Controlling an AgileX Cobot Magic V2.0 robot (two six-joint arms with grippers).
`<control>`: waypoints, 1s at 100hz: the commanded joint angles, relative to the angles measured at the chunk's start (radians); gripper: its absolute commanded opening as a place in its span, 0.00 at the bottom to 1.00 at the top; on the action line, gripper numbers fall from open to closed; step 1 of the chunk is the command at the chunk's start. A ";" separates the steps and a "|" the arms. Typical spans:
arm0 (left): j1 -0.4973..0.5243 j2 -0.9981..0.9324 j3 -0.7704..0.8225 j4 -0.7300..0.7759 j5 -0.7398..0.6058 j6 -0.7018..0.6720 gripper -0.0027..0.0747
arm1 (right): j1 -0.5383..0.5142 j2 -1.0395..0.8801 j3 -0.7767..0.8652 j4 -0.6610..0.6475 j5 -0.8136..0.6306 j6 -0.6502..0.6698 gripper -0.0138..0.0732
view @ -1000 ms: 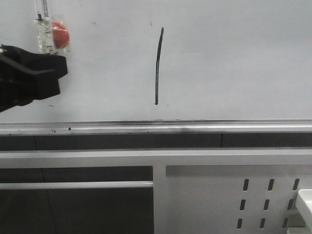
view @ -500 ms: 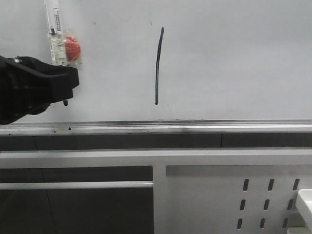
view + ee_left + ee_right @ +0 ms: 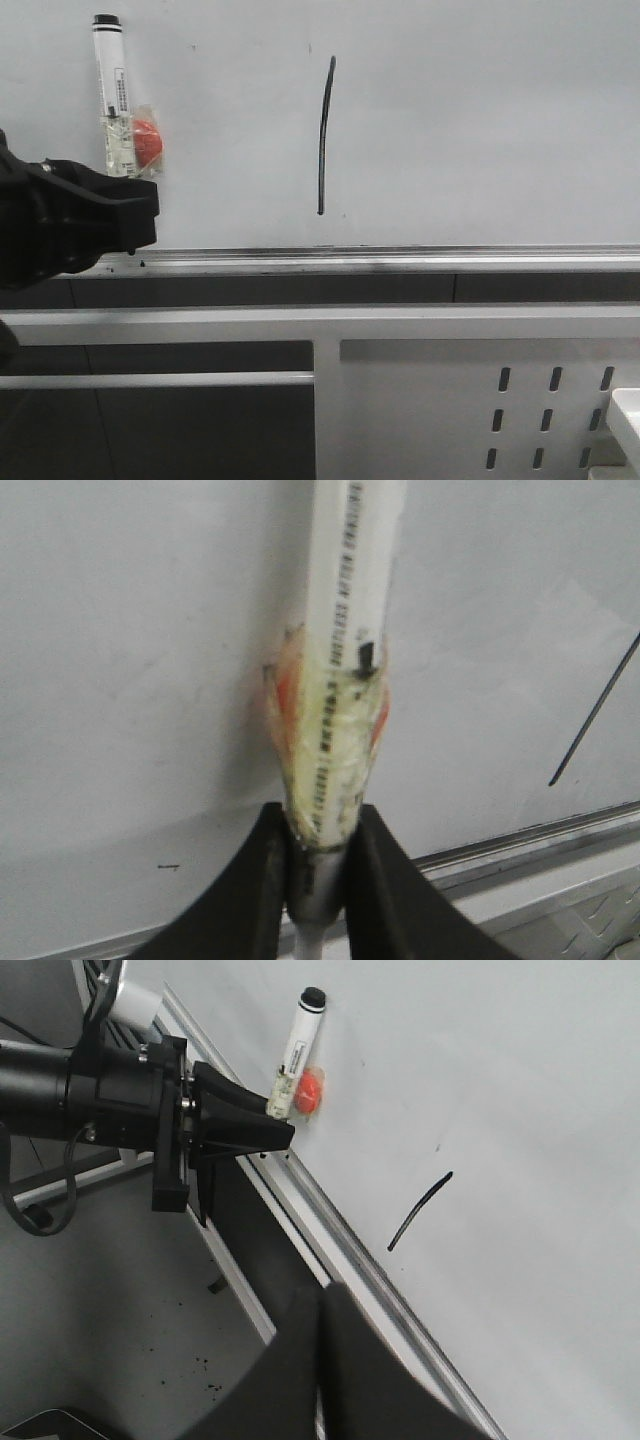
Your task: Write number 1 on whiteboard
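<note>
The number 1 (image 3: pixel 324 135) is a thin black, nearly vertical stroke on the whiteboard (image 3: pixel 480 120). It also shows in the left wrist view (image 3: pixel 595 712) and the right wrist view (image 3: pixel 420 1211). My left gripper (image 3: pixel 130 215) is shut on the white marker pen (image 3: pixel 115 90), which points up against the board, left of the stroke. The pen carries clear tape and a red piece (image 3: pixel 146 140). In the left wrist view my fingers (image 3: pixel 262 880) clamp the pen (image 3: pixel 350 630). My right gripper (image 3: pixel 321 1305) is shut and empty, away from the board.
A silver ledge (image 3: pixel 400 262) runs along the board's lower edge. Below it is a white frame with a perforated metal panel (image 3: pixel 500 410). A white object's corner (image 3: pixel 628 410) shows at the lower right. The left arm (image 3: pixel 90 1090) shows in the right wrist view.
My left gripper has moved down and slightly right with the pen, so the pen's black-capped top end now shows in the front view. The stroke is unchanged.
</note>
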 commanded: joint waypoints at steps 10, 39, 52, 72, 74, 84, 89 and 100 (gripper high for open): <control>-0.003 -0.005 -0.020 -0.043 -0.118 -0.003 0.01 | -0.006 -0.015 -0.030 -0.010 -0.066 0.001 0.08; -0.003 0.051 -0.040 -0.056 -0.236 -0.002 0.01 | -0.006 -0.013 -0.030 -0.010 -0.066 0.001 0.08; -0.003 0.052 -0.040 -0.056 -0.284 -0.002 0.01 | -0.006 -0.013 -0.030 -0.010 -0.064 0.001 0.08; -0.003 0.052 -0.035 -0.002 -0.307 -0.002 0.34 | -0.006 -0.013 -0.030 -0.010 -0.060 0.001 0.08; -0.003 0.052 -0.033 -0.002 -0.309 -0.002 0.40 | -0.006 -0.013 -0.030 -0.010 -0.060 0.001 0.08; -0.003 0.052 -0.017 -0.004 -0.317 -0.002 0.52 | -0.006 -0.013 -0.030 -0.010 -0.056 0.001 0.08; -0.003 0.052 -0.004 -0.004 -0.321 -0.002 0.51 | -0.006 -0.013 -0.030 -0.010 -0.052 0.001 0.08; -0.003 0.037 0.034 0.010 -0.321 -0.002 0.51 | -0.006 -0.013 -0.030 -0.010 -0.052 0.001 0.08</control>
